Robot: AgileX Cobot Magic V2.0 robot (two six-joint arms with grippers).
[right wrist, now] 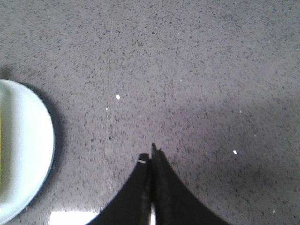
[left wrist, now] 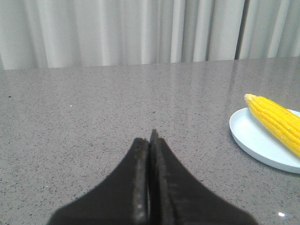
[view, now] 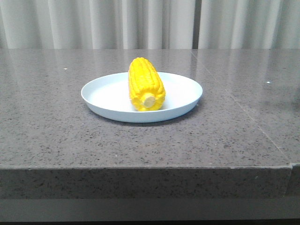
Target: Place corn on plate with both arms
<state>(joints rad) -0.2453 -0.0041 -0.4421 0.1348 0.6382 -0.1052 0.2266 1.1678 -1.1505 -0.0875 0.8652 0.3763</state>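
Note:
The yellow corn (view: 146, 84) lies on the pale blue plate (view: 187, 93) in the middle of the table, its cream stub end toward the front. Only the dark tip of my right gripper shows in the front view, at the right edge. In the left wrist view my left gripper (left wrist: 151, 140) is shut and empty above bare table, with the plate (left wrist: 253, 140) and the corn (left wrist: 276, 122) off to one side, apart from it. In the right wrist view my right gripper (right wrist: 151, 157) is shut and empty above bare table; the plate's rim (right wrist: 44, 140) shows at the picture's edge, with a sliver of corn (right wrist: 1, 150).
The grey speckled stone table (view: 56, 122) has its front edge near the camera. A seam (view: 253, 122) runs across its right part. White curtains (view: 93, 23) hang behind the table.

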